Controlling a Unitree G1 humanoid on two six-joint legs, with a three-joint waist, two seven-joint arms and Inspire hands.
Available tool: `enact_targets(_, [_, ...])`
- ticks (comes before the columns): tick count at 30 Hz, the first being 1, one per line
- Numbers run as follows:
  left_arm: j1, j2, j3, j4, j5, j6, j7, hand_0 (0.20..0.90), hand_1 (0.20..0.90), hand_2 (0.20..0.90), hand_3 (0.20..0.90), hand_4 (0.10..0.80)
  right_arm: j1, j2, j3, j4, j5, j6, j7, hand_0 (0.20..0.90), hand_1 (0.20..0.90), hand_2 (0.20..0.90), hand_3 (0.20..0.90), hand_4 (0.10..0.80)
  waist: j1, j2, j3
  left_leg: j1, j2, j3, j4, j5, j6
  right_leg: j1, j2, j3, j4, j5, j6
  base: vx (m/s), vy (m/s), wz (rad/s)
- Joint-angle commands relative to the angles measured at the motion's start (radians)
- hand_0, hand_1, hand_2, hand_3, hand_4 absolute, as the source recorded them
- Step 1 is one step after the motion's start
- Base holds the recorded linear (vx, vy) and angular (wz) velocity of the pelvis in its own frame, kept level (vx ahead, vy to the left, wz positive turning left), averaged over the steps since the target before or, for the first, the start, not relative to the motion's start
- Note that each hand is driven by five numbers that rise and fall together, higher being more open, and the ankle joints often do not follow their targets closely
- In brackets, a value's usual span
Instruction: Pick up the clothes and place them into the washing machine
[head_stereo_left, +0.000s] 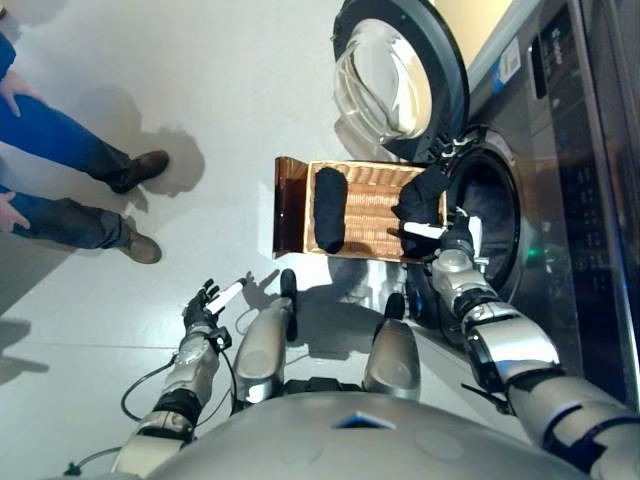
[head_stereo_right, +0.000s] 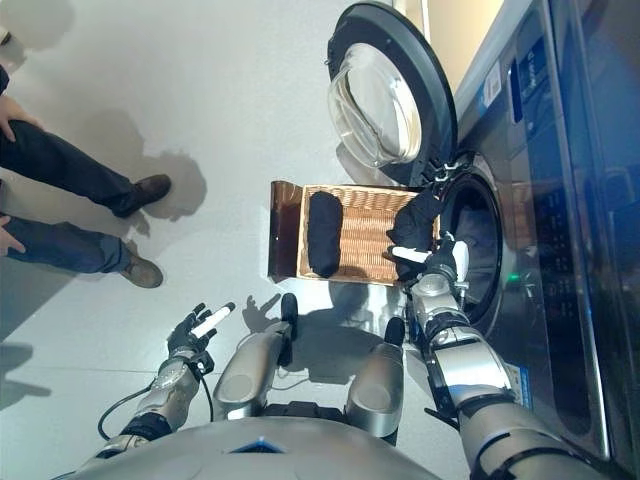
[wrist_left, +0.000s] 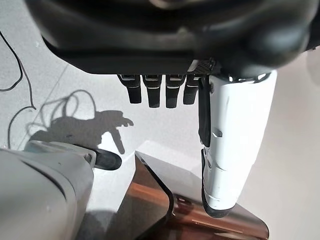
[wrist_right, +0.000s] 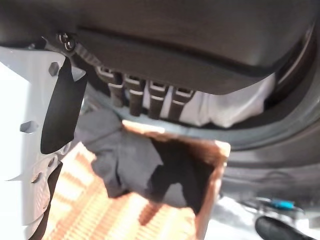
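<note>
A wicker basket (head_stereo_left: 375, 215) stands on a glossy brown stand before the washing machine's round opening (head_stereo_left: 492, 215). A folded black garment (head_stereo_left: 330, 210) lies in its left half. A second dark garment (head_stereo_left: 422, 193) is bunched at the end nearest the drum, draped over the basket's corner (wrist_right: 135, 165). My right hand (head_stereo_left: 455, 243) hovers just short of that garment with fingers (wrist_right: 150, 97) straight, open and holding nothing. Some white cloth (wrist_right: 225, 107) shows inside the drum. My left hand (head_stereo_left: 203, 308) is open over the floor at lower left, away from the basket.
The washer's door (head_stereo_left: 400, 75) is swung wide open behind the basket. The machine's dark front panel (head_stereo_left: 580, 180) runs along the right. A person in jeans and brown shoes (head_stereo_left: 140, 170) stands at the left.
</note>
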Motion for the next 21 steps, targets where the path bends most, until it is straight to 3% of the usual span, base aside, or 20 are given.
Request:
enact_targets(1, [-0.046,0.058,0.037,-0.025,0.043,-0.064,0.015,0.9,0.9,0.9,0.9,0.8,-0.1,0.001,0.046,-0.022,-0.042,-0.027,-0.027,0.9,0.9,0.9,0.9,0.8,0.03,-0.021,0.02,-0.034,-0.019,-0.011,0.104,-0.111,-0.03,-0.059,0.01,-0.035,-0.04,0.095,-0.072,-0.009,0.024,0.03])
enact_targets(11, [-0.053,0.063,0.038,-0.063,0.046,-0.072,0.03,0.9,0.9,0.9,0.9,0.8,-0.148,0.036,0.127,-0.035,-0.161,0.007,-0.016,0.9,0.9,0.9,0.9,0.8,0.05,-0.022,0.038,-0.06,-0.024,-0.012,0.117,-0.117,-0.025,-0.074,0.001,-0.037,-0.049,0.105,-0.068,0.004,0.005,0.02])
enact_targets(15, [-0.06,0.071,0.029,-0.094,0.051,-0.078,0.03,0.9,0.9,0.9,0.9,0.8,-0.168,0.028,0.198,-0.013,-0.29,0.04,-0.006,0.9,0.9,0.9,0.9,0.8,0.059,-0.022,0.047,-0.077,-0.025,-0.016,0.122,-0.118,-0.026,-0.084,0.0,-0.042,-0.047,0.105,-0.068,-0.006,-0.003,0.01])
enact_targets(21, [-0.05,0.077,0.007,-0.143,0.044,-0.075,0.019,0.9,0.9,0.9,0.9,0.8,-0.232,0.017,0.202,0.066,-0.343,0.086,0.008,0.9,0.9,0.9,0.9,0.8,0.07,-0.012,0.073,-0.098,-0.027,-0.012,0.128,-0.114,-0.021,-0.108,0.0,-0.036,-0.043,0.11,-0.07,-0.016,0.003,0.05])
